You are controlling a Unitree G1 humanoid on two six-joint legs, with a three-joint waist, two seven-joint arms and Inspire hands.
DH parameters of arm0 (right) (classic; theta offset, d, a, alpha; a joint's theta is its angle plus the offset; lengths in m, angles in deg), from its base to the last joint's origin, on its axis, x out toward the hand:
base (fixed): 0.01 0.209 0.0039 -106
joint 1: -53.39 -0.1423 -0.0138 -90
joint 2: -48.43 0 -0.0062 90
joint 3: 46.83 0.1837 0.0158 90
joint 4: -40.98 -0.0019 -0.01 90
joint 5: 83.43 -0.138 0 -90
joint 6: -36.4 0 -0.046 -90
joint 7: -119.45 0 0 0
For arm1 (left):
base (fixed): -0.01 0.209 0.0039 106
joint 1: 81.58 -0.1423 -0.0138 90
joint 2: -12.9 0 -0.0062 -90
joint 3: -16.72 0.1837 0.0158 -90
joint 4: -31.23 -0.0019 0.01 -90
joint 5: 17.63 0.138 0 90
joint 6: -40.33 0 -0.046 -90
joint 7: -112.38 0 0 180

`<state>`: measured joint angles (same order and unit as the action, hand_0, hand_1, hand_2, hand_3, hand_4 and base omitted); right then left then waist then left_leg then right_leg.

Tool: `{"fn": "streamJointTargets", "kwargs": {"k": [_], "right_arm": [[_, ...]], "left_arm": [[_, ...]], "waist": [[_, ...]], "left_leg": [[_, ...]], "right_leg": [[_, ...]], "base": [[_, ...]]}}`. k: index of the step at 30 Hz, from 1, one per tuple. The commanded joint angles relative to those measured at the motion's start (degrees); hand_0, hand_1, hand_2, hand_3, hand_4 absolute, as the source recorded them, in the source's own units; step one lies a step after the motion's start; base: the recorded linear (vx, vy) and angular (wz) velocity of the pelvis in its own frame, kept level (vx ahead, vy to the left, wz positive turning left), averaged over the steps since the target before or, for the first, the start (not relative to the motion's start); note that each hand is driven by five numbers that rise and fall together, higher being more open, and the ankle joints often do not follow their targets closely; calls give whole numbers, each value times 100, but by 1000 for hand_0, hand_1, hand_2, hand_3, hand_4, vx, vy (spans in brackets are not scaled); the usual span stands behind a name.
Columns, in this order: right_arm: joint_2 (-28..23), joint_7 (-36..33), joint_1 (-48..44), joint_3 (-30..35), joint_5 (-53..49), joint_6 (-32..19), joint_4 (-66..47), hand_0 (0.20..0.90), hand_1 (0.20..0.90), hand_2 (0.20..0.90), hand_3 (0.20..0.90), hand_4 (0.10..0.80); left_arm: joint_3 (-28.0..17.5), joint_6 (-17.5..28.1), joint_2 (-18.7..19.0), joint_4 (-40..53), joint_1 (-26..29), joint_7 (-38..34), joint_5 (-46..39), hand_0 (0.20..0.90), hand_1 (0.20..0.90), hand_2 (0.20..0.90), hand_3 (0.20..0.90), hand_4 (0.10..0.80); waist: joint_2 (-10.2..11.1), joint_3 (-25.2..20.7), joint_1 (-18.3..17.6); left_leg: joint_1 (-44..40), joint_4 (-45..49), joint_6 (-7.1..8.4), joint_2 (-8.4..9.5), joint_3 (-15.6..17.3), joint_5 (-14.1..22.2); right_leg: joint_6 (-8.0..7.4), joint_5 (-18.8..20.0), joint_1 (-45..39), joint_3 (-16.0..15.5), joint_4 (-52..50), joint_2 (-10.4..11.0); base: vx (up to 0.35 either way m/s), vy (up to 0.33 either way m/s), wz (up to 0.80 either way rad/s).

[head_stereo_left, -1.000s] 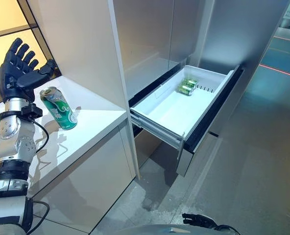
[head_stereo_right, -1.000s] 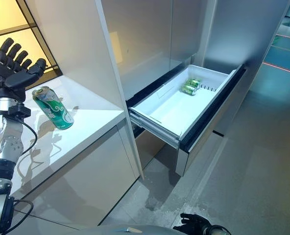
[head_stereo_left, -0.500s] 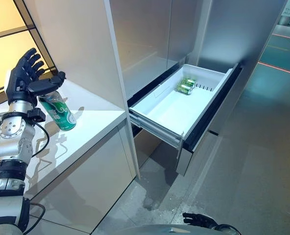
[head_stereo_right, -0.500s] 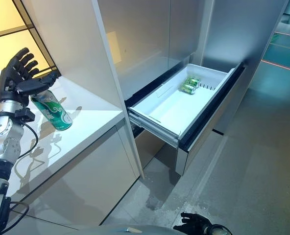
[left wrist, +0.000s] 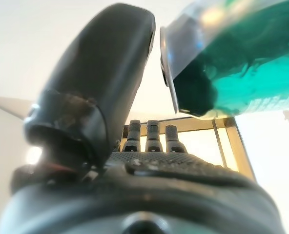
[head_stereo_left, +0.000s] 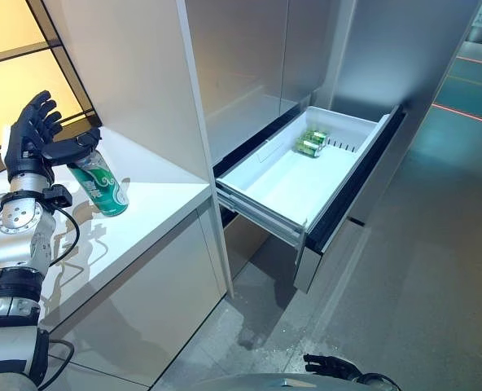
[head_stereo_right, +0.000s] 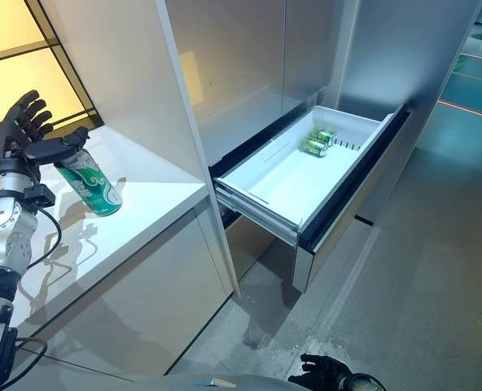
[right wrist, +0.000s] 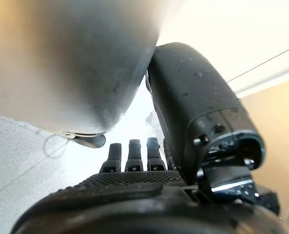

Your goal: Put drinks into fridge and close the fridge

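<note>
A green can (head_stereo_left: 102,186) stands on the white counter (head_stereo_left: 143,220) at the left. My left hand (head_stereo_left: 31,138) is open behind the can, fingers pointing forward and slightly up, its thumb (left wrist: 105,73) reaching across the can's top rim (left wrist: 232,63). The fridge drawer (head_stereo_left: 282,183) is pulled open at the middle, with green cans (head_stereo_left: 310,143) lying at its far end. My right hand (head_stereo_left: 330,365) hangs low at the bottom, open and empty, its fingers (right wrist: 134,153) straight.
A tall white cabinet wall (head_stereo_left: 135,81) rises right of the counter, between the can and the drawer. The drawer's dark front (head_stereo_left: 351,191) juts out over the grey floor (head_stereo_left: 420,277). A window frame (head_stereo_left: 50,32) stands behind the counter.
My left hand has come down from above the can and moved in against it; its thumb now lies over the can's top. The can and drawer have not moved.
</note>
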<state>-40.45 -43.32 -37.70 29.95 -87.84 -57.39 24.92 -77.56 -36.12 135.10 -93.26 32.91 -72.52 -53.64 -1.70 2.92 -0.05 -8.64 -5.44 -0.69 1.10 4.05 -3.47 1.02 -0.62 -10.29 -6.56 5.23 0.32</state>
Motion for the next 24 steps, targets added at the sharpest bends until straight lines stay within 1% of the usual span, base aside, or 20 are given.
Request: {"fn": "streamJointTargets", "kwargs": {"k": [1,7,12,24], "right_arm": [[-287,115,14,-200,106,20,219,900,900,900,900,800],[-306,137,1,-178,133,25,214,900,900,900,900,800],[-305,126,3,-169,145,20,225,900,900,900,900,800],[-303,107,11,-167,165,47,183,900,900,900,900,800]], "left_arm": [[-358,390,288,525,585,-38,-87,900,900,900,900,800],[-387,385,84,637,478,110,-339,900,900,900,900,800],[-405,344,-101,629,337,-35,-112,900,900,900,900,800],[-403,306,-201,442,142,-203,236,900,900,900,900,800]], "waist": [[-207,-72,-15],[-201,-55,-21],[-188,-43,-19],[-168,-21,-8]], "left_leg": [[-223,82,-214,258,31,849],[-225,81,-211,257,34,846],[-231,89,-213,261,32,845],[-245,81,-215,262,31,837]], "right_leg": [[-390,-558,237,-115,-598,64],[-385,-559,239,-113,-602,68],[-382,-566,229,-109,-607,69],[-380,-552,214,-119,-591,67]], "base": [[0,0,0],[0,0,0],[0,0,0],[0,0,0]]}}
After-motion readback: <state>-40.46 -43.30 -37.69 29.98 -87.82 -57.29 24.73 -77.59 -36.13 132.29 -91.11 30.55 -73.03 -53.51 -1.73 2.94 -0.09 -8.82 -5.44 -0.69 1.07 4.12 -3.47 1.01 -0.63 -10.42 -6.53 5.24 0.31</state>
